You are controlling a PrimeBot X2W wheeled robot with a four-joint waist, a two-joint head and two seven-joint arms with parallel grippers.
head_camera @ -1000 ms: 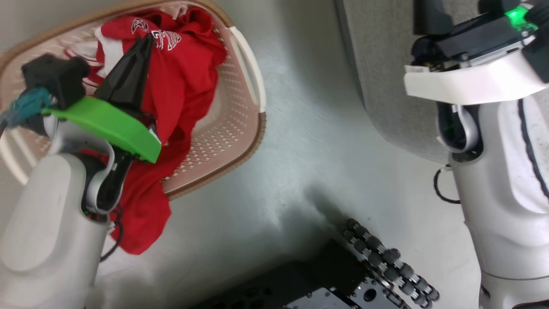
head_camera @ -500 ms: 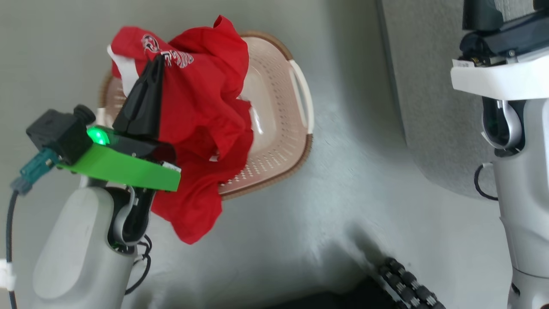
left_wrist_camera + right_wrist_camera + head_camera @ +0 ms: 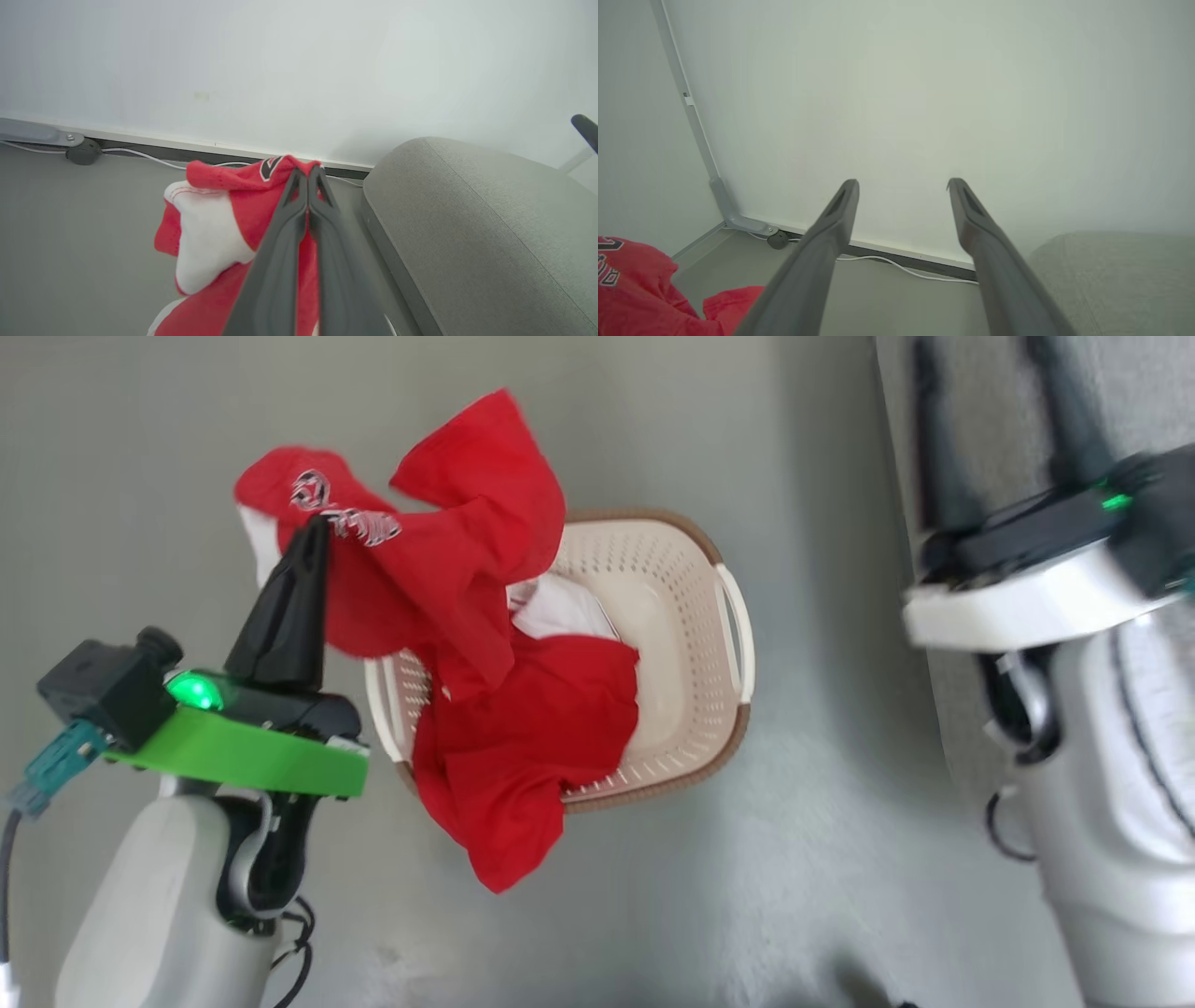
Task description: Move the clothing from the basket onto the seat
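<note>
My left gripper [image 3: 313, 527] [image 3: 307, 169] is shut on the red clothing [image 3: 467, 625] [image 3: 219, 219], which hangs high above the floor with white trim and printed lettering near the fingertips. Its lower folds drape over the near rim of the cream basket [image 3: 691, 644]; a white and red piece lies inside. The grey seat [image 3: 476, 233] [image 3: 990, 420] lies to the right. Over the seat my right gripper [image 3: 999, 392] [image 3: 902, 184] is open, nothing between its fingers. A corner of the clothing [image 3: 640, 289] shows at the lower left of the right wrist view.
A white wall [image 3: 299, 65] with a dark skirting strip and a white cable [image 3: 154, 161] runs behind the basket and the seat. Grey floor [image 3: 747, 896] lies around the basket. A metal post [image 3: 691, 116] stands in the corner.
The camera has risen and shifted, so the basket appears smaller and further right. My left gripper has lifted the red clothing higher out of the basket. My right gripper's fingers have come into view.
</note>
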